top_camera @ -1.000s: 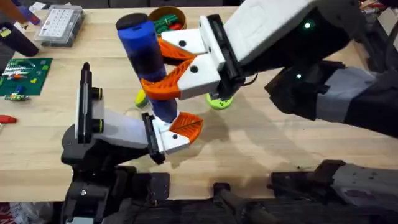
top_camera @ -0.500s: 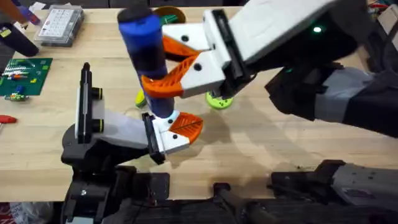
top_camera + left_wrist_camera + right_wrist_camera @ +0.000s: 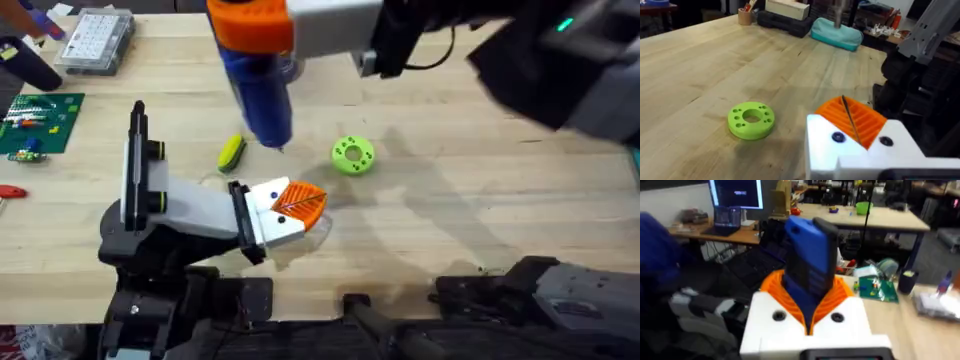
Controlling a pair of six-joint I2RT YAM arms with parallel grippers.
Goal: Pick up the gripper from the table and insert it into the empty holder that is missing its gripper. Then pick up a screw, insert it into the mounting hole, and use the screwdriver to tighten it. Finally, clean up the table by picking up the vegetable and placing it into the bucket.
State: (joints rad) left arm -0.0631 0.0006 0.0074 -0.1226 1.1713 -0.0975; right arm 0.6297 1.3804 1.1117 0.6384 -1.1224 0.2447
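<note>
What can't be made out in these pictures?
Screwdriver bit: overhead, thin and blurred; right wrist view, hidden below the right gripper.
Top of the right gripper: overhead, cut off by the top edge.
Holder mounting hole: overhead, too small to tell if filled.

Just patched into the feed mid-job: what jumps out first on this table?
The blue screwdriver hangs bit-down above the table's middle, clamped in the right gripper. Below it, the holder lies at the near left with an orange gripper at its end. The yellow vegetable and a green disc lie between.
</note>
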